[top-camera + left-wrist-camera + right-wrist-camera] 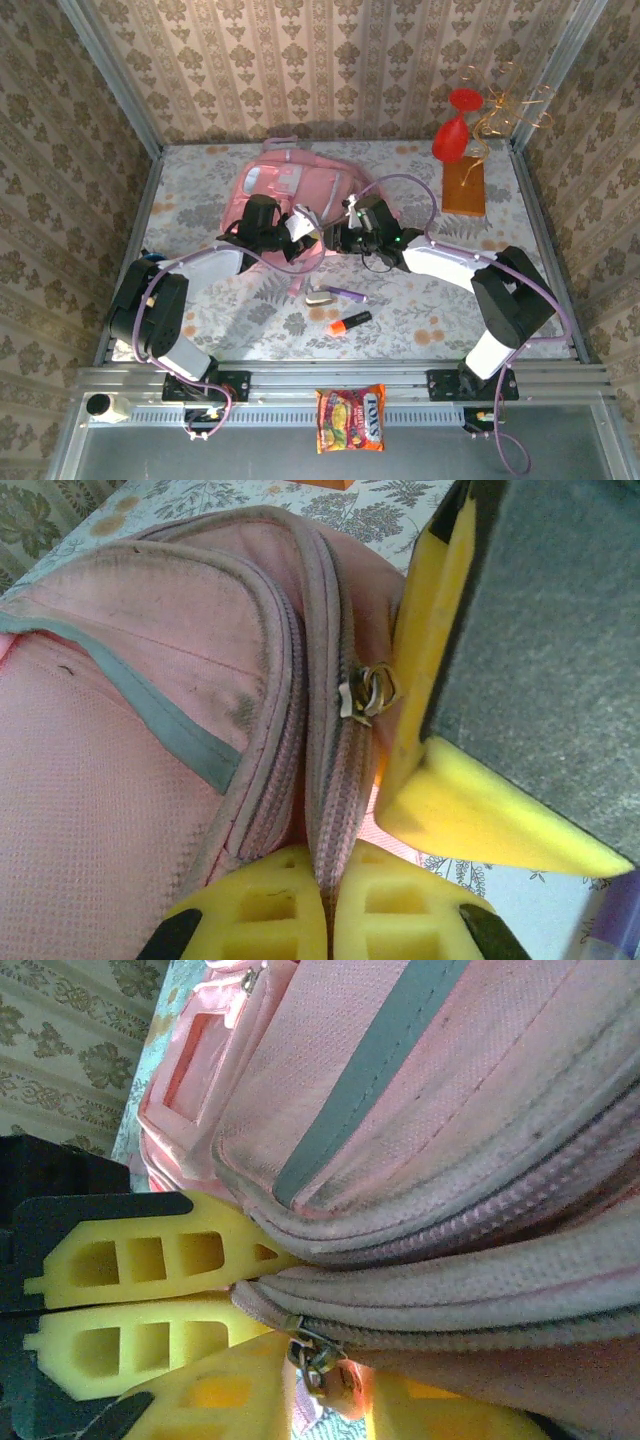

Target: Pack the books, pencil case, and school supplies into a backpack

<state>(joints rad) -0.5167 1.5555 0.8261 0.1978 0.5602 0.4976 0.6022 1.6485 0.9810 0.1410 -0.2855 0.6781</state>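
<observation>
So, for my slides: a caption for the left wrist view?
Left gripper clamped on the zip seam of the pink backpack, near its metal zip pull.

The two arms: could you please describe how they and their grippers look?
Both the left arm and right arm have white shells, black joints and looping lilac cables. The left gripper and right gripper carry yellow fingers with rectangular cut-outs on black mounts.
</observation>
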